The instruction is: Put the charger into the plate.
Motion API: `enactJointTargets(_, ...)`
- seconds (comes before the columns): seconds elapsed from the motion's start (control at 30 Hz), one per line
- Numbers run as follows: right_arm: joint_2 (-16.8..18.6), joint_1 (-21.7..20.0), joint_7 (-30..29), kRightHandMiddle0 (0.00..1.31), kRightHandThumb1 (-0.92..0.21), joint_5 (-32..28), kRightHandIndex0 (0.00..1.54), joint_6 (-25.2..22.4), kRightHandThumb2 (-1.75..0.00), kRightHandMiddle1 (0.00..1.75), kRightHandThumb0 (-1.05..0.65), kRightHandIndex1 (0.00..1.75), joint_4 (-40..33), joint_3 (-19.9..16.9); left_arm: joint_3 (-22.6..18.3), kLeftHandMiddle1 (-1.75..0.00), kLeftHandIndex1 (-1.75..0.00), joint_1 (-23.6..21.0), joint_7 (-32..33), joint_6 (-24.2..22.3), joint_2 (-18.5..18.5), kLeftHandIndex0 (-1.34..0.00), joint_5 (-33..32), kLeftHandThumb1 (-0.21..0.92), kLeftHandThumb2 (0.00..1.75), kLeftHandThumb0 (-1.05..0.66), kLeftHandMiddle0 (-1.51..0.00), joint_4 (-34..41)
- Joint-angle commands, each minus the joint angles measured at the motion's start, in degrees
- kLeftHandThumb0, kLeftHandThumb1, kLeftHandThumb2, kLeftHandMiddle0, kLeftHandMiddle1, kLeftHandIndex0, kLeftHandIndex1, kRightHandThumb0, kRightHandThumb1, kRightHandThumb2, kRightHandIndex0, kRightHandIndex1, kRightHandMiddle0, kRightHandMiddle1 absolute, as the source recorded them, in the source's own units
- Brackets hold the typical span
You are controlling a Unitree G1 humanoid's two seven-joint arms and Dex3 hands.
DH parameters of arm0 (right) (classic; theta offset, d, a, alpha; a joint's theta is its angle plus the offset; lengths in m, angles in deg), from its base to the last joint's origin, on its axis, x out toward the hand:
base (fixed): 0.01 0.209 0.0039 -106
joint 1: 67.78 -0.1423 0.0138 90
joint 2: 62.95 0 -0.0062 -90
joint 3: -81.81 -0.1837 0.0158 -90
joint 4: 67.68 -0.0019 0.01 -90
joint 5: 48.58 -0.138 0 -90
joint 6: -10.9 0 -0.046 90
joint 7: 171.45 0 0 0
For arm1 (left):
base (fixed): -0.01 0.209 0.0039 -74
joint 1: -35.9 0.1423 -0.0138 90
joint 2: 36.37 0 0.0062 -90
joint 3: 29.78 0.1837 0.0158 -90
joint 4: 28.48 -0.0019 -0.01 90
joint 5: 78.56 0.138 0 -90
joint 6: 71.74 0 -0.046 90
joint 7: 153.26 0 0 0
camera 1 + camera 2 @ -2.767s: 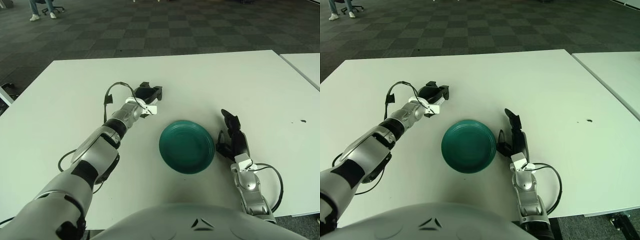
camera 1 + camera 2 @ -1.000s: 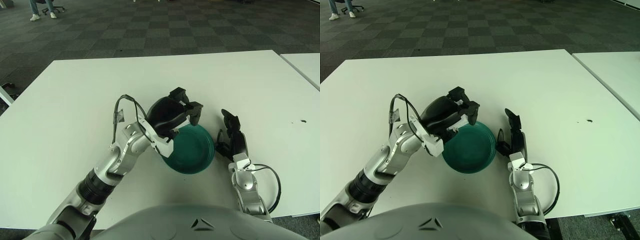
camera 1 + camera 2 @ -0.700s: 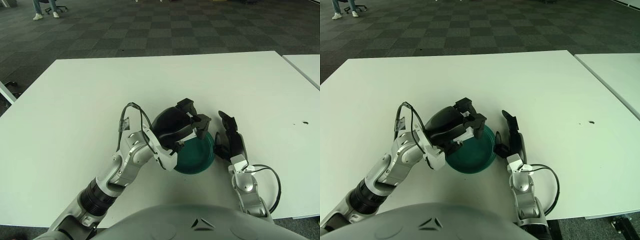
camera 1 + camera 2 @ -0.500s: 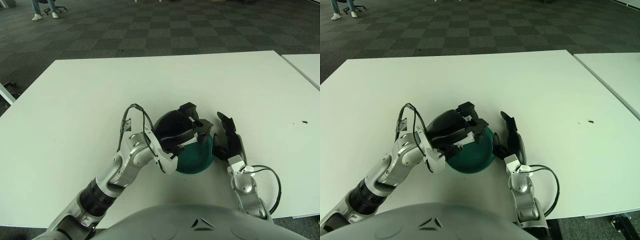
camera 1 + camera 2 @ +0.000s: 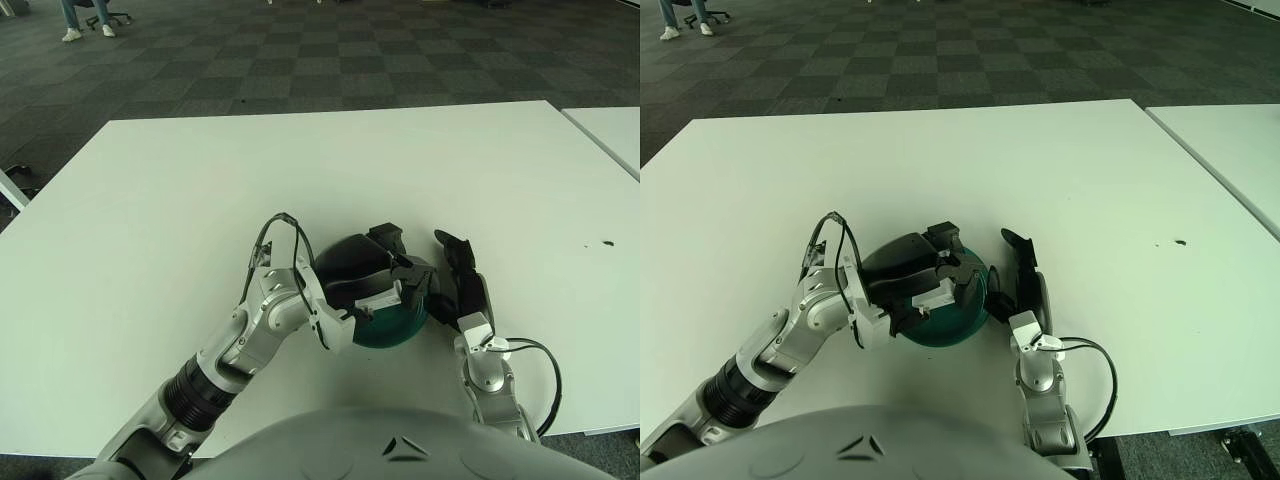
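My left hand (image 5: 392, 290) hangs low over the dark green plate (image 5: 403, 327) in the middle of the white table, covering most of it. Its fingers are curled around the white charger (image 5: 931, 297), which sits just above the plate's inside; I cannot tell whether it touches the plate. Only the plate's near and right rim shows (image 5: 958, 328). My right hand (image 5: 462, 289) rests on the table right beside the plate's right edge, fingers stretched out and holding nothing.
A second white table (image 5: 612, 128) stands at the right edge, with a narrow gap between. A small dark speck (image 5: 606, 242) lies on my table at the far right. Checkered carpet lies beyond the table's far edge.
My left hand has carried the charger from the table left of the plate to over the plate. The right hand shifted a little closer to the plate.
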Motion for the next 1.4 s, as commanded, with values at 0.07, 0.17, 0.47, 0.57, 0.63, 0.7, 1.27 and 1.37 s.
enactJointTargets(0.07, 0.3, 1.0, 2.3, 0.04, -0.92, -1.6, 0.46, -4.4, -0.99, 0.84, -0.86, 0.10, -0.8, 0.4, -0.1, -1.75, -1.75, -1.5, -0.9, -1.4, 0.7, -0.87, 0.0, 0.25, 1.39, 0.49, -0.66, -1.2)
enactJointTargets(0.17, 0.4, 0.9, 2.8, 0.04, -0.92, -2.2, 0.46, -5.0, -0.98, 0.84, -0.85, 0.11, -1.1, 0.3, 0.0, -1.75, -1.75, -1.9, -0.8, -1.0, 0.8, -0.87, 0.5, 0.25, 1.39, 0.49, -0.66, -1.9)
enactJointTargets(0.47, 1.2, -0.3, 2.9, 0.08, -0.92, -4.5, 0.51, -7.3, -0.93, 0.90, -0.83, 0.16, -1.0, -0.9, 0.6, -1.75, -1.73, -3.0, -0.2, 0.8, 0.9, -0.84, 1.0, 0.16, 1.49, 0.41, -0.72, -5.3)
enactJointTargets(0.57, 1.9, -0.6, 3.7, 0.09, -0.92, -7.1, 0.50, -8.5, -0.92, 0.93, -0.83, 0.19, -1.2, -1.7, 0.8, -1.75, -1.72, -3.2, -0.8, 1.5, 0.2, -0.67, 1.3, 0.16, 1.49, 0.13, -0.66, -5.4)
enactJointTargets(0.63, 2.4, -1.1, 4.4, 0.09, -0.92, -9.3, 0.49, -8.9, -0.91, 0.93, -0.83, 0.20, -0.9, -2.4, 0.8, -1.75, -1.69, -3.3, -0.7, 2.0, -0.3, -0.57, 1.5, 0.38, 1.19, -0.20, -0.77, -5.5)
enactJointTargets(0.7, 3.4, -1.8, 5.0, 0.09, -0.92, -11.9, 0.49, -9.1, -0.91, 0.93, -0.83, 0.20, -0.2, -2.9, 0.8, -1.75, -1.68, -3.4, -0.9, 2.2, -0.6, -0.53, 1.5, 0.47, 1.07, -0.31, -0.78, -5.5)
enactJointTargets(1.27, 7.3, -2.1, 10.7, 0.10, -0.92, -26.4, 0.48, 0.7, -0.71, 0.93, -0.82, 0.19, 6.4, -5.5, -1.2, -1.68, -1.35, -0.6, -3.1, -8.7, 1.2, -0.16, 0.9, 0.92, 0.66, -1.04, -0.29, -3.0)
enactJointTargets(1.37, 7.2, -2.6, 12.6, 0.11, -0.92, -28.8, 0.50, 1.3, -0.68, 0.94, -0.81, 0.19, 7.8, -5.9, -1.8, -1.55, -1.29, 0.5, -4.1, -11.7, 1.1, -0.14, 0.1, 0.92, 0.78, -1.05, -0.18, -2.1)
